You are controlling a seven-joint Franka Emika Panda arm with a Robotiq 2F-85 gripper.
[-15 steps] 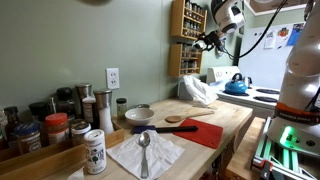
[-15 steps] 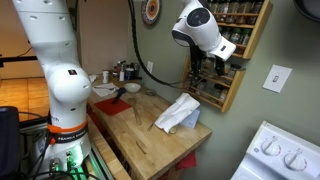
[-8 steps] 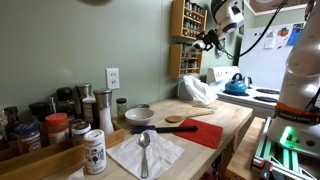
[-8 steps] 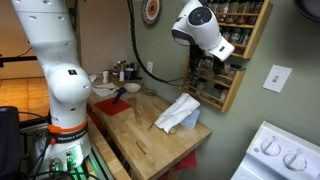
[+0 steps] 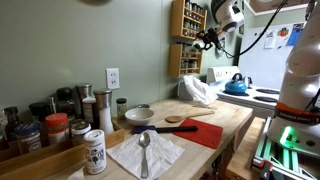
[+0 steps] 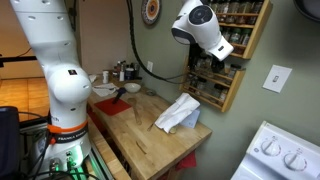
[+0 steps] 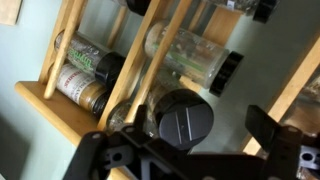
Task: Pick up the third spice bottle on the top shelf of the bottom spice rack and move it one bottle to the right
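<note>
A wooden spice rack [image 5: 187, 38] hangs on the green wall; it also shows in an exterior view [image 6: 240, 62]. In the wrist view its shelves hold spice bottles lying with black caps toward me. One bottle with a round black cap [image 7: 180, 118] sits between my fingers. My gripper [image 7: 192, 130] is open around that cap, with the left finger close beside it and a gap to the right finger. In both exterior views the gripper [image 5: 205, 40] [image 6: 207, 68] is up against the lower rack.
Other bottles [image 7: 190, 60] [image 7: 85, 72] lie on the shelves above and beside. Below is a wooden counter [image 5: 225, 118] with a white cloth [image 6: 180, 112], a bowl [image 5: 139, 115], a red mat [image 5: 205, 132] and several spice jars [image 5: 94, 152]. A stove with a blue kettle [image 5: 236, 86] stands beside it.
</note>
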